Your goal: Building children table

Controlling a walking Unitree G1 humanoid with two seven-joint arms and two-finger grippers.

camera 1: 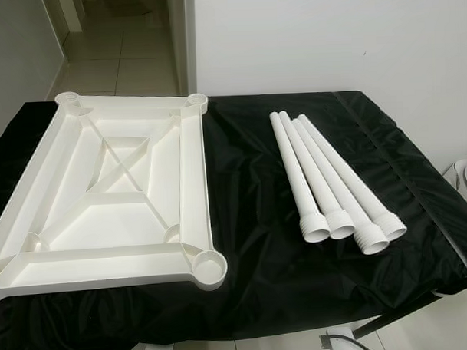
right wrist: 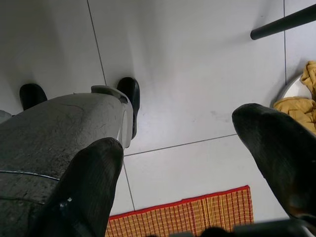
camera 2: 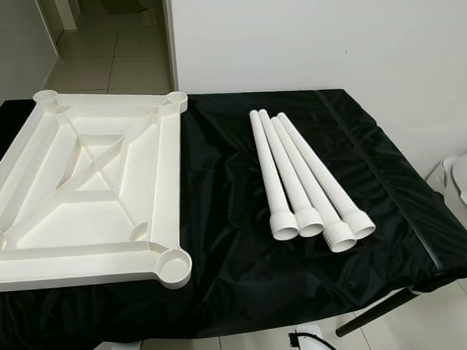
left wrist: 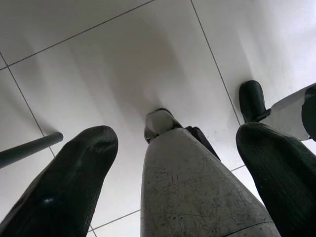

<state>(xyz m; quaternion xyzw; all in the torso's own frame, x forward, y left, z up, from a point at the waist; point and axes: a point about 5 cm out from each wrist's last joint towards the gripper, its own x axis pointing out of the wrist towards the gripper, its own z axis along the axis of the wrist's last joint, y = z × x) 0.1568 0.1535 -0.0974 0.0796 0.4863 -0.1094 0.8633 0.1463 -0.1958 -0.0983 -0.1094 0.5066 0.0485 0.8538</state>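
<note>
A white plastic tabletop (camera 1: 112,202) lies upside down on the left half of a black-covered table (camera 1: 250,220), with round leg sockets at its corners, the nearest socket (camera 1: 210,269) at the front. Several white legs (camera 1: 326,179) lie side by side to its right, threaded ends toward me. My left gripper (left wrist: 177,163) hangs open over the tiled floor beside my own leg. My right gripper (right wrist: 197,163) also hangs open above the floor, nothing between its fingers.
A white wall stands behind the table and a doorway (camera 1: 121,41) opens at the back left. A black table leg (right wrist: 284,22), a yellow cloth in a white basin (right wrist: 301,94) and a striped mat (right wrist: 197,215) lie on the floor near my right side.
</note>
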